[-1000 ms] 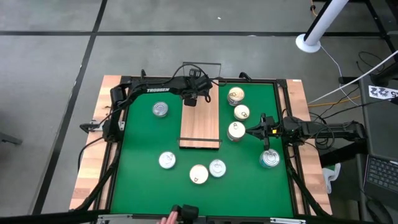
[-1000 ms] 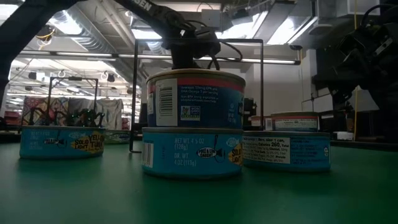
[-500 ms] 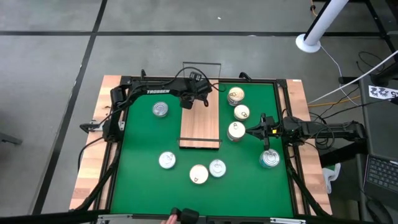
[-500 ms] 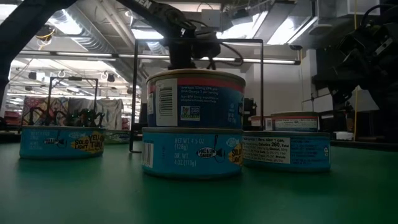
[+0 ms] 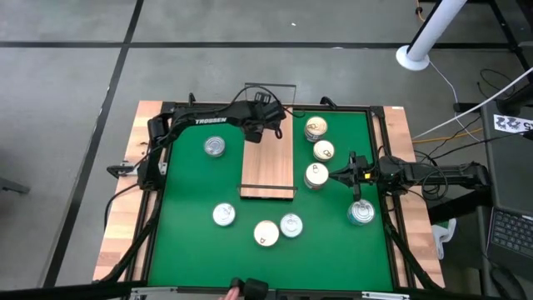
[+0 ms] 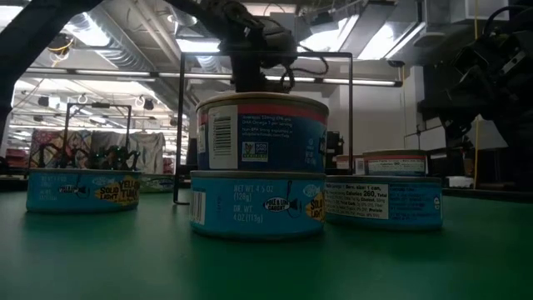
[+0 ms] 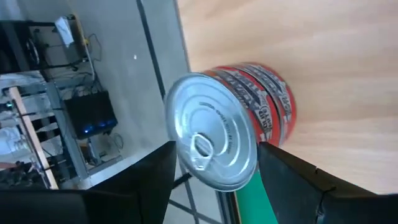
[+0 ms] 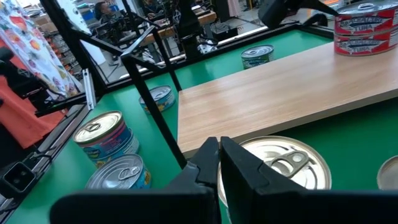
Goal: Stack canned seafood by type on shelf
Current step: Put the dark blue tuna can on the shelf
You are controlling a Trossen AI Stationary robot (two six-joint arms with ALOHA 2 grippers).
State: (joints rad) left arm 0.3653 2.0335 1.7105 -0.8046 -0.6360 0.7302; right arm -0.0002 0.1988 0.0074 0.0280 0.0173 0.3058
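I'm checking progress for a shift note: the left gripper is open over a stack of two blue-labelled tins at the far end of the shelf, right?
Not quite: the tins are red-labelled, not blue, as the left wrist view shows. Nor is the left gripper over them: it is part open, short of that stack of two at the far end of the shelf.
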